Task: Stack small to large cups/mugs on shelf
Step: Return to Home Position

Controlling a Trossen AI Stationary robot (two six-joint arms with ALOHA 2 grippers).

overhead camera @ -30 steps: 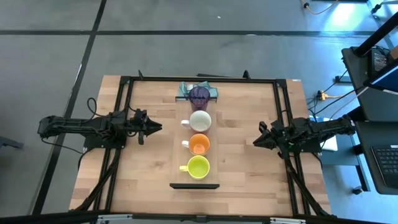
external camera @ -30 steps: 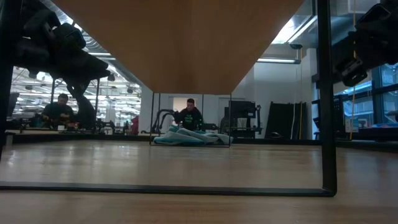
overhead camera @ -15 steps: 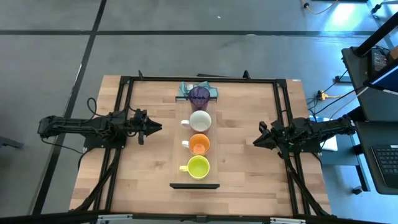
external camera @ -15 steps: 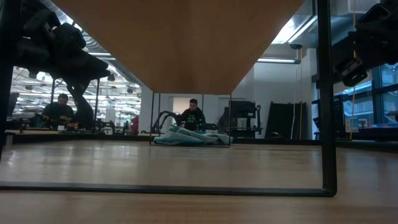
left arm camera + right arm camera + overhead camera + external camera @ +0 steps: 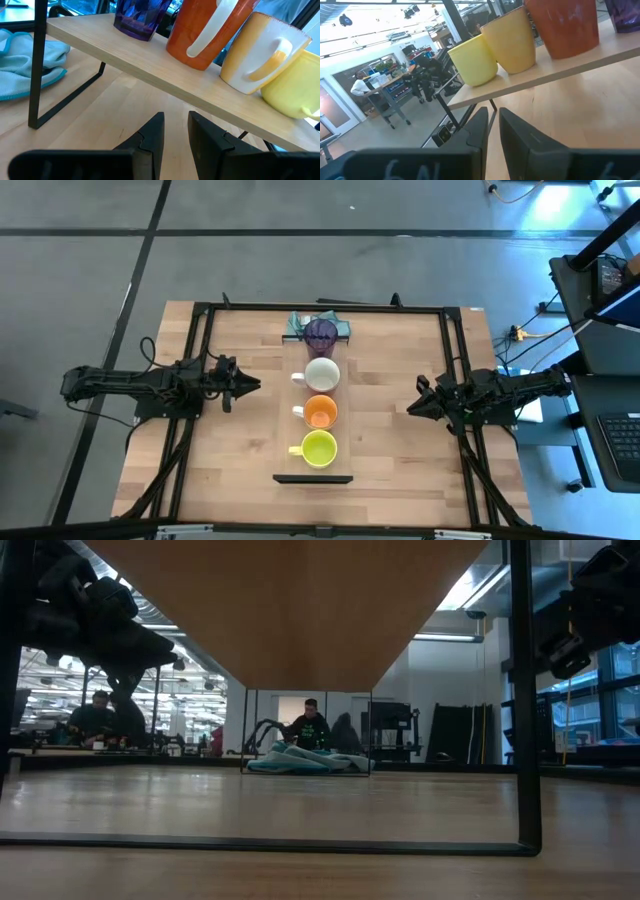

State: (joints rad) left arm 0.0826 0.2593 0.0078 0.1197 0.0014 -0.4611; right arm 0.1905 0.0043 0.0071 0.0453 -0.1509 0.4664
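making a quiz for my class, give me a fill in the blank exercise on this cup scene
1. Four cups stand in a row on the shelf; the one next to the teal cloth is the ____ tumbler.
2. The orange mug stands between the white-inside mug and the ____ mug.
3. The left gripper and right gripper hold ____.

Missing words: purple; yellow-green; nothing

I am working in what looks like a robotics lab or open workshop hall. My pale butcher-block wooden table [image 5: 240, 450] stands on a grey concrete floor [image 5: 300, 265] marked with dark lines. Beyond it I see other workbenches [image 5: 395, 95], two seated people [image 5: 310, 727], bright ceiling strip lights [image 5: 445, 637], and a black desk with a keyboard [image 5: 622, 435].
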